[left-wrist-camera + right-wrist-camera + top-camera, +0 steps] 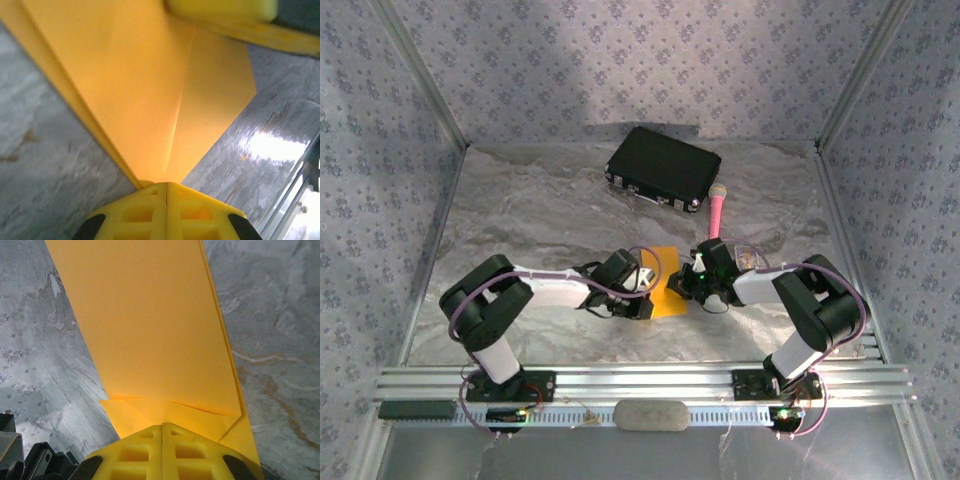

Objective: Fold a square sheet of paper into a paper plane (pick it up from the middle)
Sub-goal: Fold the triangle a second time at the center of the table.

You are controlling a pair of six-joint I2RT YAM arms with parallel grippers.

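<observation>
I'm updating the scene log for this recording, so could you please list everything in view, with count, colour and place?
paper: one, orange-yellow, creased, mid-table between the two grippers
case: one, black, far middle of the table
microphone: one, pink, beside the case's right end
pad: one, grey, on the near rail between the arm bases
table: one, grey marbled, under everything
walls: three, blue-grey patterned, around the table
left gripper: one, yellow fingers, shut on the paper from its left side
right gripper: one, yellow fingers, shut on the paper from its right side
</observation>
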